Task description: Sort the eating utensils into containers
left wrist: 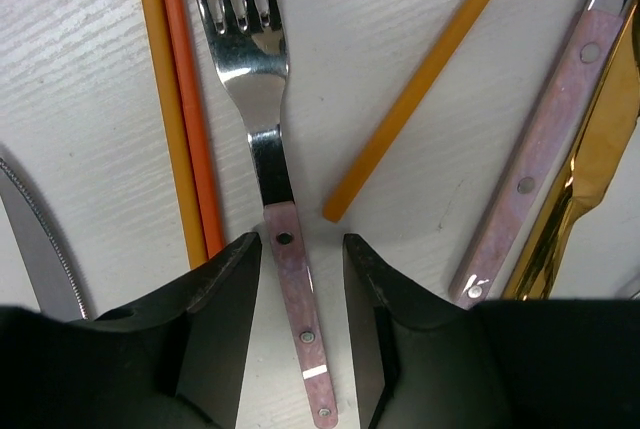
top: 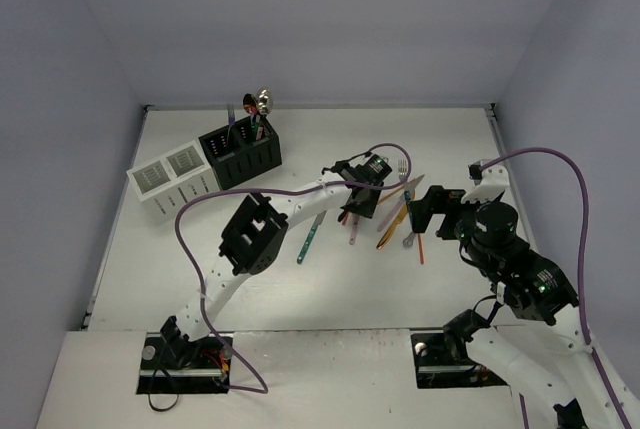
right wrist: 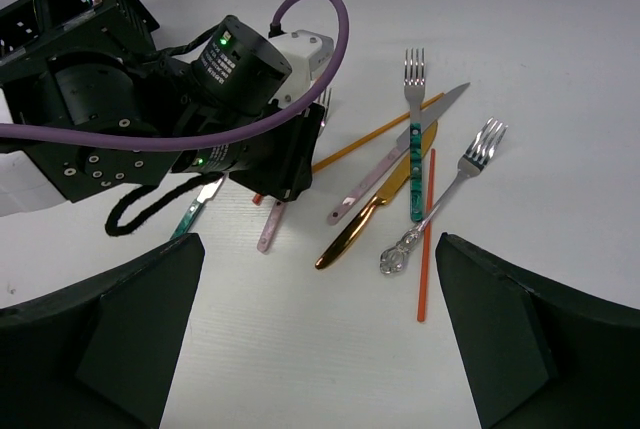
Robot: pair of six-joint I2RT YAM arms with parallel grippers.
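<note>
The left claw (left wrist: 302, 244) is down over the pile in the middle of the worktop (top: 150, 269). It straddles the pink-handled fork (left wrist: 268, 164), released, with a sliver of gap between each finger and the handle. The fork lies flat, its long axis in line with the claw, tines pointing away from the wrist and the handle end toward the near edge. Two orange sticks (left wrist: 180, 99) lie parallel just to its left, and a third (left wrist: 420, 79) slants off to its right. Beyond that, a pink-handled knife (left wrist: 545, 159) and a gold utensil (left wrist: 590, 179) also lie on a slant. The right claw (right wrist: 315, 244) hovers spread wide and empty, near a teal-handled fork (right wrist: 414, 139). The black caddy (top: 240, 154) and white caddy (top: 172, 179) stand side by side at the far left, well apart from the pile.
</note>
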